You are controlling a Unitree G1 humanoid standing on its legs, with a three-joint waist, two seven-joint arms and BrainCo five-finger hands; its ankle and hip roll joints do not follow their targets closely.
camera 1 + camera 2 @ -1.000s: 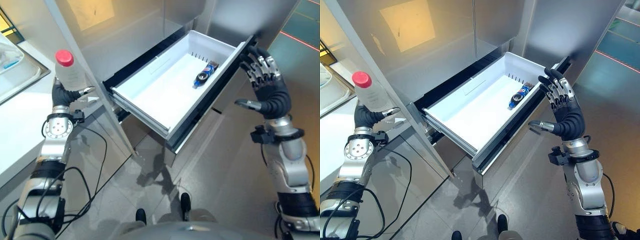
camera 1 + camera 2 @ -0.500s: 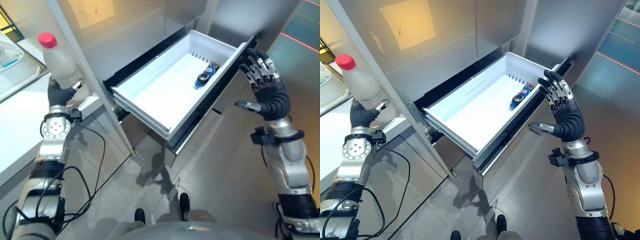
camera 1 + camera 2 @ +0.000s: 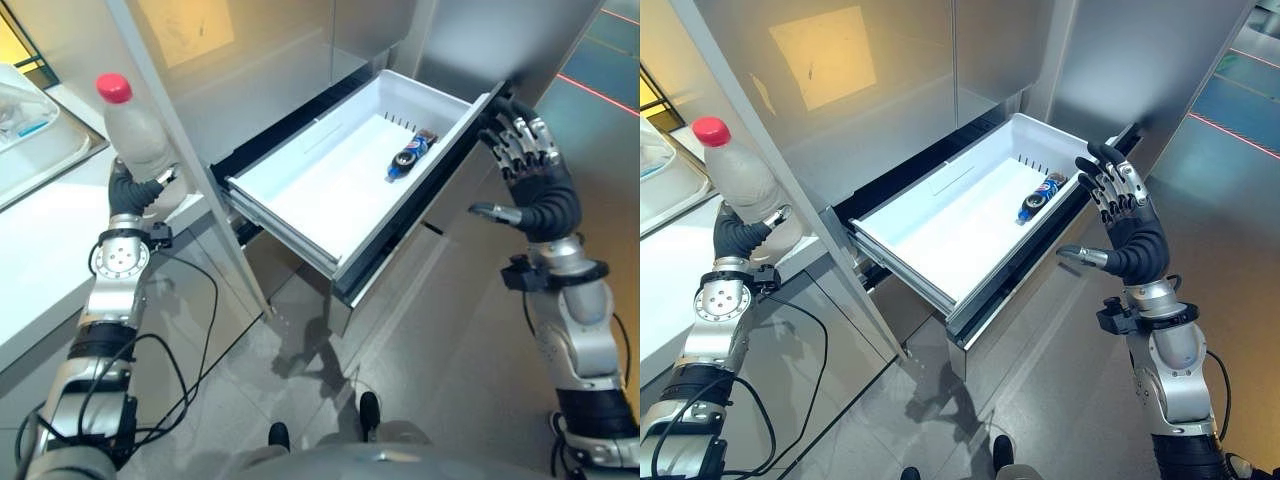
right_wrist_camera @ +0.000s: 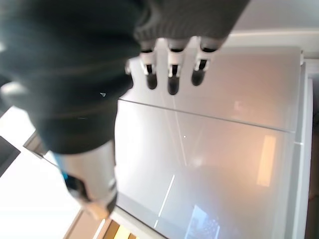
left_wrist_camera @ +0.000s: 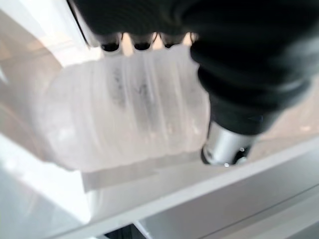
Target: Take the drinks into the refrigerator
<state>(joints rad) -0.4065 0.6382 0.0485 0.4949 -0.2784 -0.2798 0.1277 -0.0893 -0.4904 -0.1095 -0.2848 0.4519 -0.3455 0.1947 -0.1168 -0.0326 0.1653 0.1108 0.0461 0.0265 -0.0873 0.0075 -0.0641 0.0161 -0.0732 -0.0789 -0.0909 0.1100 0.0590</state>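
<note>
Left eye view had your left hand (image 3: 135, 192) wrapped around the lower body of a milky plastic bottle with a red cap (image 3: 135, 127), held upright above the edge of the white counter (image 3: 45, 235), just left of the refrigerator door edge (image 3: 185, 150). Left wrist view confirmed the grip: fingers (image 5: 142, 42) curled over the ribbed bottle wall, thumb on the other side. The freezer-style drawer (image 3: 300, 215) stood pulled out, white inside, and a small blue-labelled soda bottle (image 3: 409, 154) already lay in it near the far right corner.

Your right hand (image 3: 1120, 215) was up at the drawer's far front corner, fingers spread and straight, holding nothing; whether the fingertips touched the drawer front was not clear.

Step in hand, as I judged it: carry phase, bottle lifted and not yet over the drawer. One drink in, this one pending, so the task looked roughly midway.

Next move called for swinging the bottle right, past the door edge that stood between it and the drawer, then lowering it onto the bare drawer floor away from the soda bottle. Probably lay it down, since it looked tall against the drawer wall.
</note>
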